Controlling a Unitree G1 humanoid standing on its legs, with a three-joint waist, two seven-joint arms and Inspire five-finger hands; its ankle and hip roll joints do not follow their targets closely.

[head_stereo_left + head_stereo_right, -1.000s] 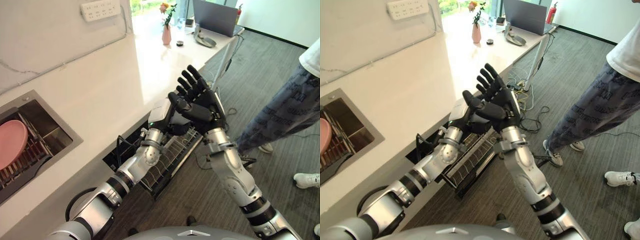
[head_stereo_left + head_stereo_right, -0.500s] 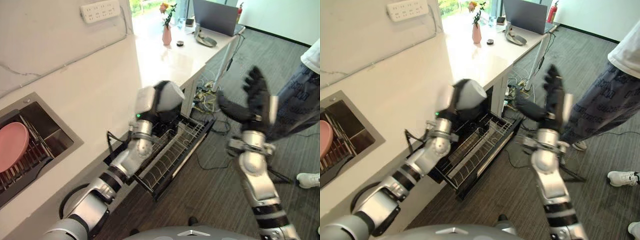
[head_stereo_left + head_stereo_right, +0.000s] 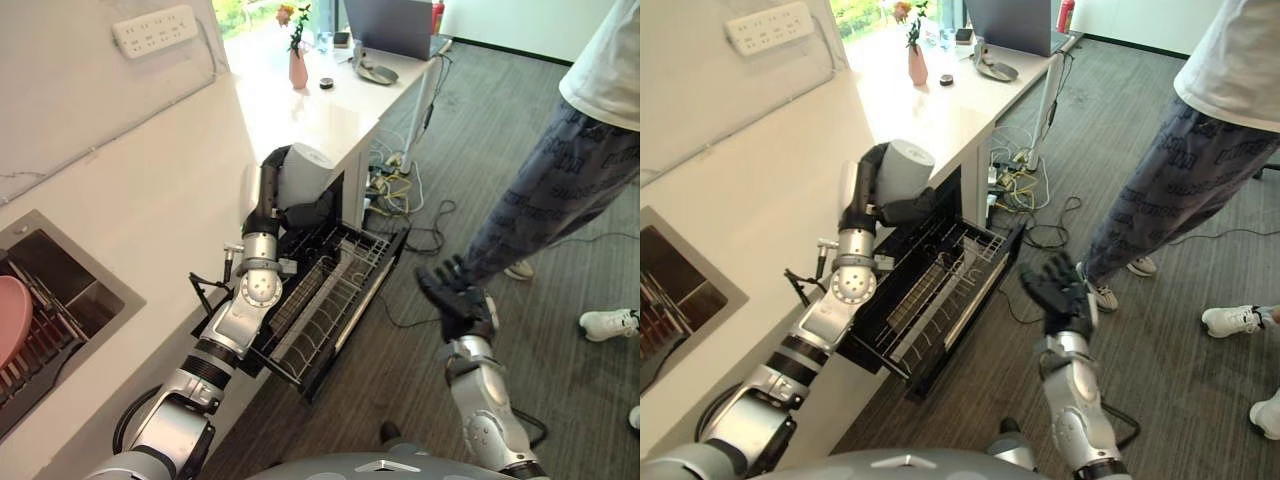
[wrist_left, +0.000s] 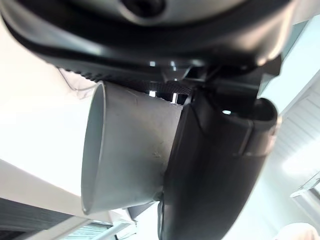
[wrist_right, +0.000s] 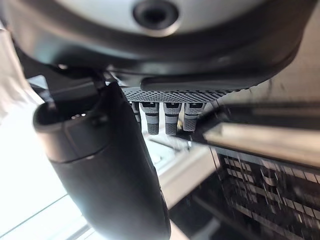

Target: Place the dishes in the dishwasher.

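Note:
A pale grey cup (image 3: pixel 306 168) is held upside down at a tilt above the back of the pulled-out dishwasher rack (image 3: pixel 335 300), its mouth facing the counter. My left hand (image 3: pixel 268 190) is shut on it, thumb under the cup and fingers over its top. The left wrist view shows the cup (image 4: pixel 130 150) pressed between thumb (image 4: pixel 215 165) and palm. My right hand (image 3: pixel 456 300) hangs low over the floor to the right of the rack, open and holding nothing. Its wrist view looks past its fingers (image 5: pixel 165 117) at the rack's wires (image 5: pixel 260 195).
A pink plate (image 3: pixel 10 320) stands in the sink's drying rack at the far left. A person (image 3: pixel 560 170) stands close on the right, shoes on the carpet. A vase (image 3: pixel 298 68) and a laptop (image 3: pixel 385 25) sit on the far counter. Cables lie on the floor behind the rack.
My right hand has moved away from the left hand and dropped down to the lower right. My left hand keeps the cup, now above the rack's back. The camera has shifted.

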